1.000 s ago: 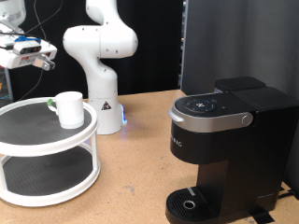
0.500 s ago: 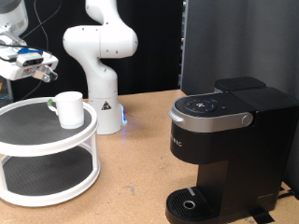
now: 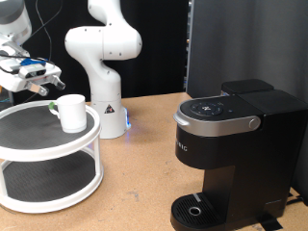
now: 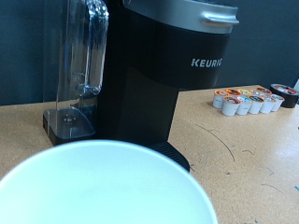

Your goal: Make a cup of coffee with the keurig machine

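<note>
White, the cup (image 3: 70,111) is set on a round stand (image 3: 48,154); the gripper (image 3: 40,79) is seen just beside it, its state unclear.

Your claw (image 3: 43,81) hangs at ten o'clock of the small white cylindrical cup (image 3: 70,111), with open air between them. The cup sits on the top tier of the round white two-tier stand (image 3: 48,159). The white robot base (image 3: 104,67) blocks two o'clock. Bare wooden table (image 3: 140,178) lies between the stand and the boxy black keurig machine (image 3: 236,154).
</note>
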Robot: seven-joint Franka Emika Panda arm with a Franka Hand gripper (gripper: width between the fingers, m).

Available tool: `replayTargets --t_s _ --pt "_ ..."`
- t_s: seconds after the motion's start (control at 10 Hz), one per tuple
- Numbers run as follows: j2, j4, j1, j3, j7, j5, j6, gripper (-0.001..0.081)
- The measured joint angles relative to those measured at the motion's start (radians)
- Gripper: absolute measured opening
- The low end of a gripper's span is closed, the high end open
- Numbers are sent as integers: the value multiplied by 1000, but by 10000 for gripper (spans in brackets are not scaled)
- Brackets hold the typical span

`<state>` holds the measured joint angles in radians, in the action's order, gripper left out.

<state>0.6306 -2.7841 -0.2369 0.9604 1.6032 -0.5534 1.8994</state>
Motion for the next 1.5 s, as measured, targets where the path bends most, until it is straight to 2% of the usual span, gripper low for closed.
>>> replayTargets --t_s 0.1,0.2,0.3,0.6,1.0,1.5 --pt "-8 -4 0 6 14 0 9 592" --pt "-16 -8 0 11 27 0 16 759" --pt "-27 -12 0 12 38 0 31 793" --pt "-66 -22 5 12 58 0 69 803" --pt "-107 -26 30 16 77 -19 89 803" --pt "-112 -31 51 22 78 -35 89 803"
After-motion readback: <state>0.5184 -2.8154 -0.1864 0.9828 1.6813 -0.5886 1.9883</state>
